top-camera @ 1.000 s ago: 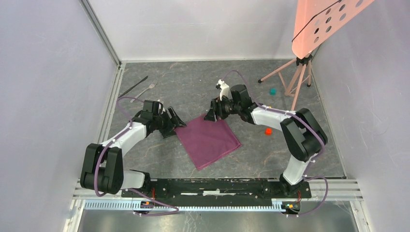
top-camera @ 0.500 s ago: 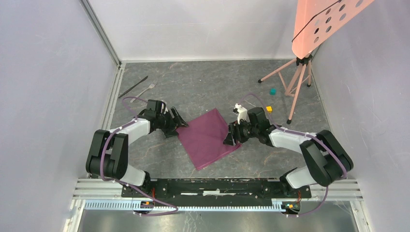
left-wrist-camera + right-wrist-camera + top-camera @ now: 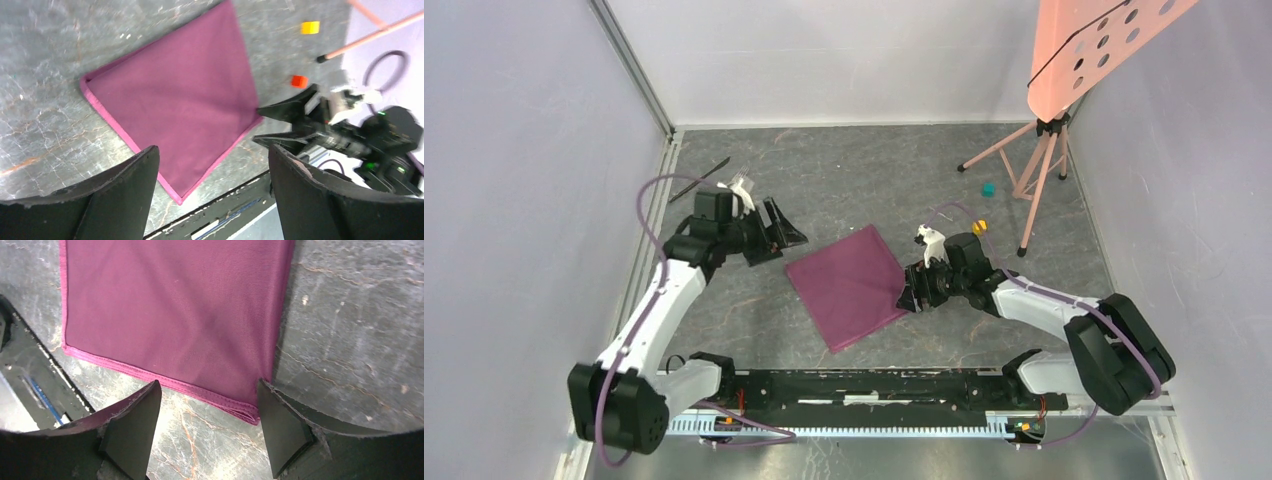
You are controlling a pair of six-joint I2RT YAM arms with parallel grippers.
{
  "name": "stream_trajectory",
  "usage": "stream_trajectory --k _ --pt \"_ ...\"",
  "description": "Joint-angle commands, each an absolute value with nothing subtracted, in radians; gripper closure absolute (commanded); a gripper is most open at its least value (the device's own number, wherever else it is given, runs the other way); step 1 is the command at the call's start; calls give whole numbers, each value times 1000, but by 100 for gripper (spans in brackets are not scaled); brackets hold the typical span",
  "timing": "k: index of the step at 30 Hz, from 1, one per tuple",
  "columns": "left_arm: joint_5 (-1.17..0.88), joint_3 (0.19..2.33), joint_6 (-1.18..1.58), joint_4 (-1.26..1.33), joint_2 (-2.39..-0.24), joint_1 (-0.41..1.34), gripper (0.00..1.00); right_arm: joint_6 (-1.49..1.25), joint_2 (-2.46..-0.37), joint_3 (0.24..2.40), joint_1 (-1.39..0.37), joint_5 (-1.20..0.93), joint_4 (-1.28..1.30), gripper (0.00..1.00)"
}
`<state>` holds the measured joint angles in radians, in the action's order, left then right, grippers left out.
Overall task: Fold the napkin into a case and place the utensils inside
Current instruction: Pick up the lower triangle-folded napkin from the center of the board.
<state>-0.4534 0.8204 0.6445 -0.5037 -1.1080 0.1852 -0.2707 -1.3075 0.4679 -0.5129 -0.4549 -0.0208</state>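
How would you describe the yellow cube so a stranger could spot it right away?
Find the pink tripod at the table's far right. Just left of its nearest foot lies the yellow cube. It is the only yellow one: the teal cube sits farther back.

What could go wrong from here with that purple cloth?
The right gripper stands open at a corner of the napkin, where the edge looks layered; it might pinch only one layer. The left gripper is open and off the napkin, so a pull might drag the whole thing. The left arm sits close to the fork and could nudge it.
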Motion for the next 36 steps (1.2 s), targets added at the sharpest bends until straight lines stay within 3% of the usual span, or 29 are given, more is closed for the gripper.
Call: stream_trajectory --k 1,6,14,18,22,25,28,31,36 --pt "-406 1033 451 -756 -998 181 13 -247 -1254 442 -512 -340 38 24" --pt "-310 1204 401 -835 -982 181 11 -202 -1267 482 -513 -181 137 24" --pt "-393 1329 519 -700 -1055 181 10 -192 -1215 679 -666 5 336 22" --pt "-416 1381 570 -626 -1116 181 9 -230 -1244 769 -828 180 427 15" --pt "-387 1504 518 -668 -1202 181 9 -304 -1292 795 -975 186 431 9" --pt "-244 1608 414 -753 -1245 181 8 -327 -1362 843 -1066 178 450 3" --pt "-51 1571 360 -753 -1215 181 0 -328 -1443 931 -1135 182 505 2" --pt "65 1459 349 -695 -1159 181 0 -333 -1535 1021 -1165 162 569 4" --pt "128 1333 343 -630 -1079 139 0 -357 -1690 1165 -1203 60 639 15"
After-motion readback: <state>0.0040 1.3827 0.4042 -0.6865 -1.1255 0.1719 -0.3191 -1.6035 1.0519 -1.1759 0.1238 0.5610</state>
